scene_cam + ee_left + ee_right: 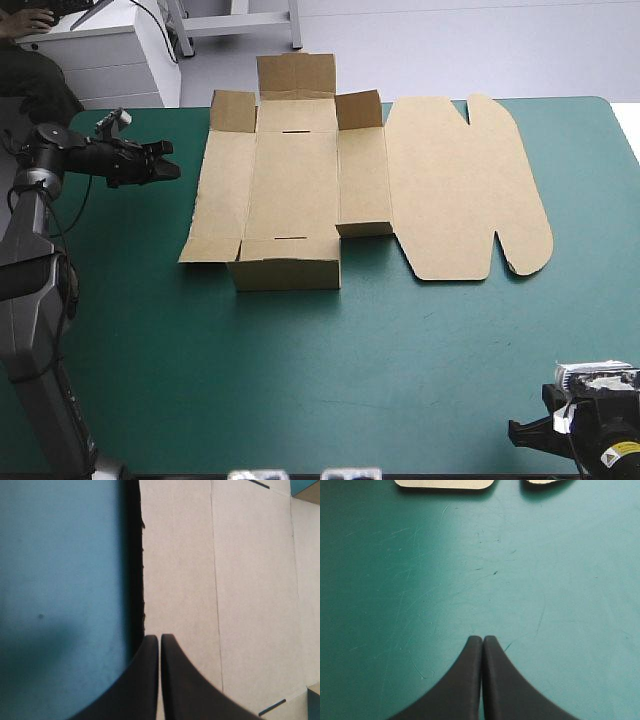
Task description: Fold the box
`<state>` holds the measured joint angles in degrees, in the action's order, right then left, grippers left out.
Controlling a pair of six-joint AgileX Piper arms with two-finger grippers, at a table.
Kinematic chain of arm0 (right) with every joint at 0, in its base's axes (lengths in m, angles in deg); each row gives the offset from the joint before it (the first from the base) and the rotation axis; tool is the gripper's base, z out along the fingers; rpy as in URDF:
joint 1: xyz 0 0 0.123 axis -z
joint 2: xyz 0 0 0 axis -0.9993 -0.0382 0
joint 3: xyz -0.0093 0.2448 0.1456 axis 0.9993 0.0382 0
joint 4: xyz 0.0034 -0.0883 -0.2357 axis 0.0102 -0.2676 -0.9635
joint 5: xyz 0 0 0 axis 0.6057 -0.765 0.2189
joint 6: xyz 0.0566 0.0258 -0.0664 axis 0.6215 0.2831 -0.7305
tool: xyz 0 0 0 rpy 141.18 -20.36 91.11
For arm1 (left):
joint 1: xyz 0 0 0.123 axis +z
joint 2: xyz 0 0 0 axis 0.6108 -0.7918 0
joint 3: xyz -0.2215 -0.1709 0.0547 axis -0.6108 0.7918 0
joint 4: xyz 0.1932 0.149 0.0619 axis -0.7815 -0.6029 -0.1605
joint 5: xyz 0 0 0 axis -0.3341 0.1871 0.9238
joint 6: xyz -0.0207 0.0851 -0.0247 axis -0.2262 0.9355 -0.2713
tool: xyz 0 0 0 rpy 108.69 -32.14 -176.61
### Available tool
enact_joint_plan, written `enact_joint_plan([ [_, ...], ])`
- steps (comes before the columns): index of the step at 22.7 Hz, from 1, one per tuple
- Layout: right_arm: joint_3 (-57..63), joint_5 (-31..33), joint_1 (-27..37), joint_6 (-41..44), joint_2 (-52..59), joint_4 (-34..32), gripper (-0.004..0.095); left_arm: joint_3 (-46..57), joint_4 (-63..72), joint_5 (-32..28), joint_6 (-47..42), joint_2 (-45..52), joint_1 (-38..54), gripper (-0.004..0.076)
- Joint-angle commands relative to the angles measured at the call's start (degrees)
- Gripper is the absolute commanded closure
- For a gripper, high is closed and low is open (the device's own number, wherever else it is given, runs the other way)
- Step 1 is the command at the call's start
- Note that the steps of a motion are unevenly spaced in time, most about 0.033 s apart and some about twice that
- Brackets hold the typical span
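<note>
The box lies mostly flat on the table, with the left gripper, closed, at its left edge, probably to nudge that flap up, and the right gripper, also closed, parked well apart.

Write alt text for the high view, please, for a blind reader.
A brown box lies opened out on the teal-green table, near and far walls raised. The left gripper points at its left edge; the right gripper sits at the near right corner.

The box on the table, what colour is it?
The box is plain brown; high view shows best.
</note>
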<state>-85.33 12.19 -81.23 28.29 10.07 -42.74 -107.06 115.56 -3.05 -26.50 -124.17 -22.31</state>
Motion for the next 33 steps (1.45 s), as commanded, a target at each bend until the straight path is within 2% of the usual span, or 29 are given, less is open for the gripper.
enact_joint_plan([
  [1,-1.3,-2.98,-0.22,0.03,-0.63,0.22,0.0927,-1.83,3.17,1.72,0.33,3.9,0.12,0.0668],
  [2,-1.3,-2.98,-0.22,0.03,-0.63,0.22,0.0927,-1.83,3.01,2.48,0.33,3.77,0.12,0.0619],
  [5,-1.3,-2.98,-0.22,0.26,-0.63,0.22,0.0927,-1.83,2.38,7.22,0.33,2.42,0.12,0.0392],
  [8,-1.3,-2.98,-0.22,0.39,-0.63,0.22,0.0927,-1.03,0.11,7.36,-1.49,2.0,0.12,0.03],
  [21,-1.3,-2.88,-0.22,0.5,-0.63,0.22,0.0927,0.91,-1.55,7.36,-3.15,1.89,-1.06,0.0299],
  [28,-1.3,-2.96,-0.22,0.5,-0.63,0.22,0.0927,12.06,-1.55,7.36,-1.25,1.89,-2.9,0.0299],
  [33,-1.3,-2.96,-0.22,0.5,-0.63,0.22,0.0927,17.96,-1.12,7.36,3.23,1.89,-6.83,0.0299],
])
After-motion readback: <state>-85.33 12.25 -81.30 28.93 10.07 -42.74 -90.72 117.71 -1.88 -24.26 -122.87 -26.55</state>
